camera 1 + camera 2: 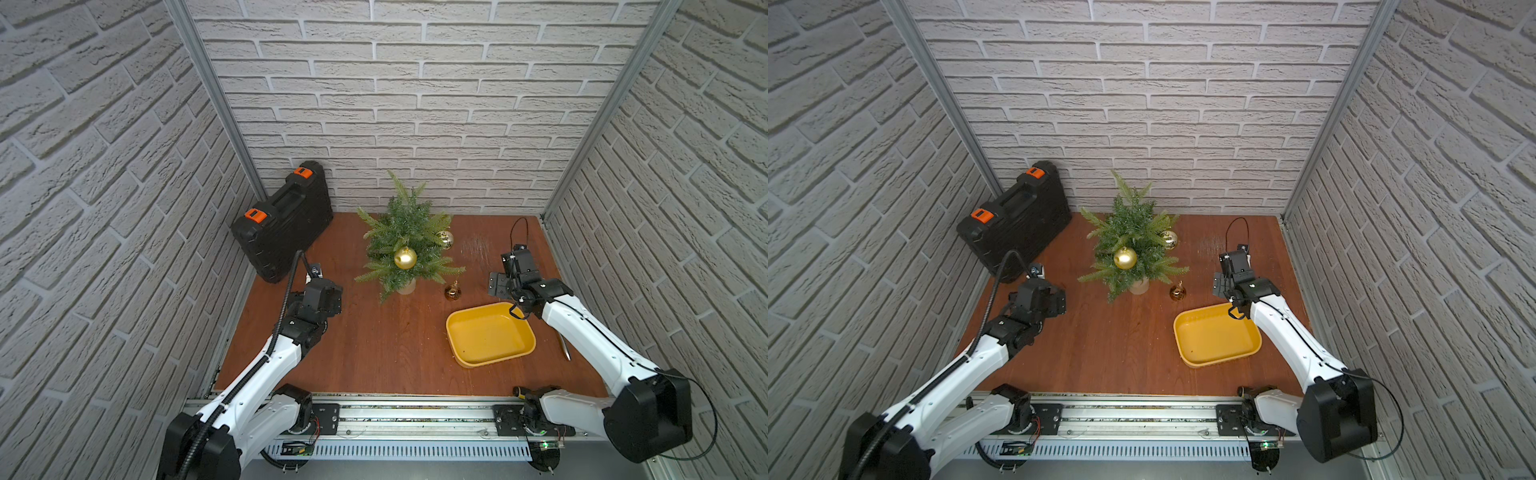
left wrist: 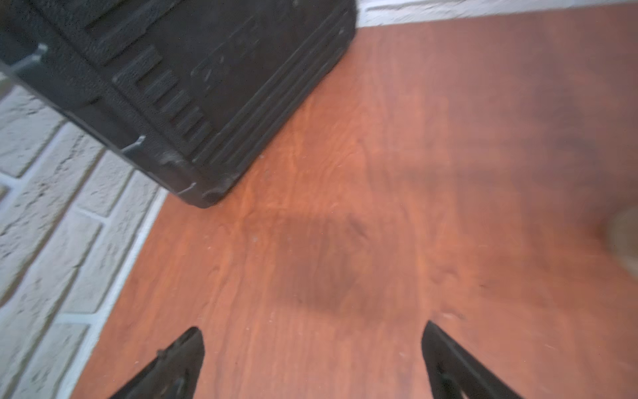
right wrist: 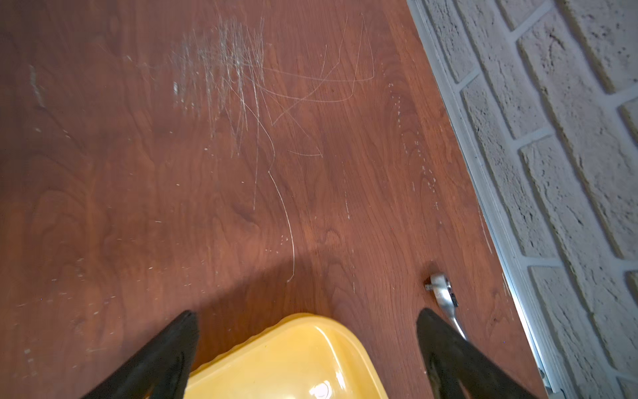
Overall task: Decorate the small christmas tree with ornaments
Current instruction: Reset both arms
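Ornaments (image 1: 1125,257) taken nearest first, each placed against the small christmas tree (image 1: 405,224). Left gripper (image 2: 312,328) and right gripper (image 3: 307,312) nearest, flanking the tree and well apart from it, spread wide and empty, likely to stay clear of the branches. Yellow tray (image 1: 486,332) front-right of the tree, empty. Bronze bauble (image 1: 453,291) below the lowest right branch tip; hung or grounded, unclear. Front gold bauble (image 1: 405,257) and side gold bauble (image 1: 445,239) lodged among the needles, carried by the branches.
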